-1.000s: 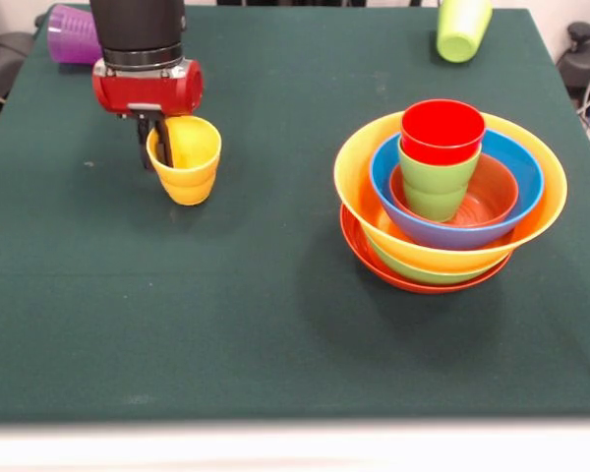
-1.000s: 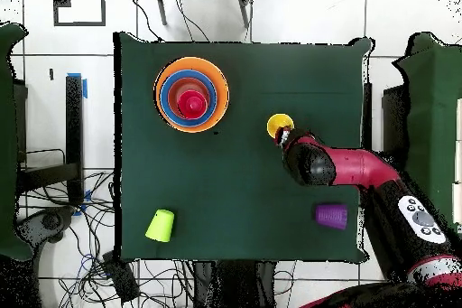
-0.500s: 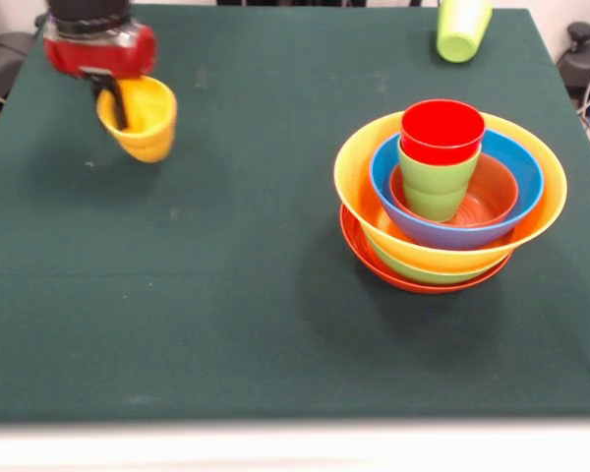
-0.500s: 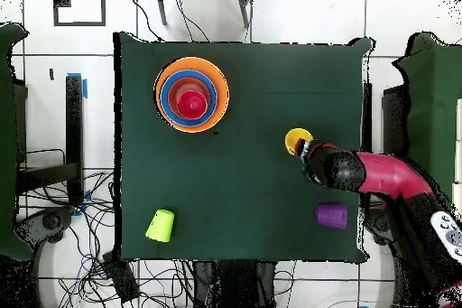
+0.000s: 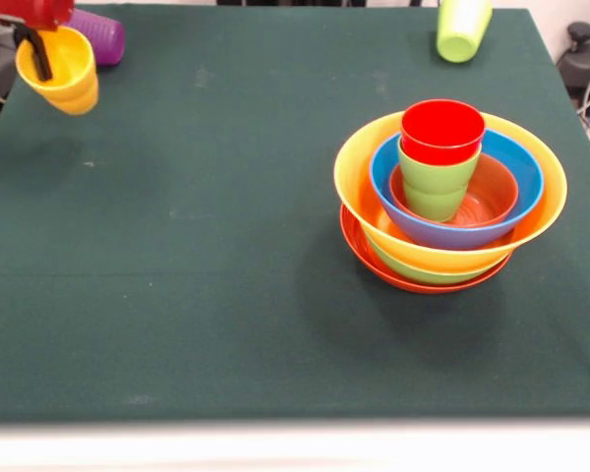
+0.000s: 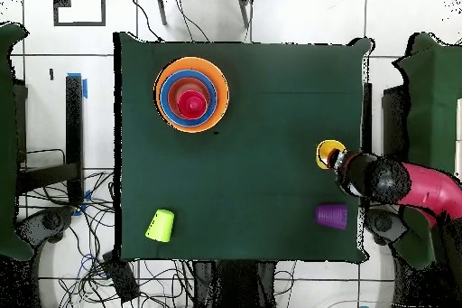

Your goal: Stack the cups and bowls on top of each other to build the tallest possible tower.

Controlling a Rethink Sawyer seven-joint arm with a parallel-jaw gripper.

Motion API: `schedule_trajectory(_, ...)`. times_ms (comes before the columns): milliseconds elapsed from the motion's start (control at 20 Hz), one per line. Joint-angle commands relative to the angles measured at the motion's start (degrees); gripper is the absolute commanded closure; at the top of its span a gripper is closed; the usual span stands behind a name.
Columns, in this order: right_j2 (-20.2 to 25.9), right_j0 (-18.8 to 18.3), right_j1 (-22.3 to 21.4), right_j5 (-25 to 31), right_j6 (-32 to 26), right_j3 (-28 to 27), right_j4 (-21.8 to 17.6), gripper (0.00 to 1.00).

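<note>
My gripper (image 5: pixel 41 61) is at the far left edge of the table in the front view, shut on the rim of the yellow cup (image 5: pixel 61 69), one finger inside it. It holds the cup above the cloth. In the overhead view the cup (image 6: pixel 330 154) and gripper (image 6: pixel 342 163) are near the table's right edge. The tower stands at the right: a red cup (image 5: pixel 442 131) in a light green cup (image 5: pixel 437 189), inside a small orange bowl (image 5: pixel 497 195), blue bowl (image 5: pixel 521 162), orange-yellow bowl (image 5: pixel 357 169), green bowl (image 5: pixel 411 267) and red-orange bowl (image 5: pixel 366 254).
A purple cup (image 5: pixel 106 35) lies on its side at the far left corner, just behind the held cup; it also shows in the overhead view (image 6: pixel 330 215). A second light green cup (image 5: pixel 462 28) lies at the far right edge, and shows in the overhead view (image 6: pixel 161 224).
My gripper has lifted the yellow cup and carried it steadily left in the front view, away from the tower, to the table's edge near the purple cup. The tower has not changed.
</note>
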Motion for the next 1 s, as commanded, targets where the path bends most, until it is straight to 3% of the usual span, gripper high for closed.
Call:
schedule_trajectory(50, 5.4, 3.2, -1.6, 7.1, -18.4, -1.5, -2.2, 1.00)
schedule_trajectory(300, 6.2, 5.4, -1.8, 1.8, -17.5, -1.8, -6.4, 1.00)
schedule_trajectory(700, 5.0, 8.4, -0.3, 1.5, -9.4, -2.8, -5.3, 1.00)
schedule_trajectory(1000, 5.0, 8.9, -3.5, 1.1, -7.9, 0.4, -3.6, 1.00)
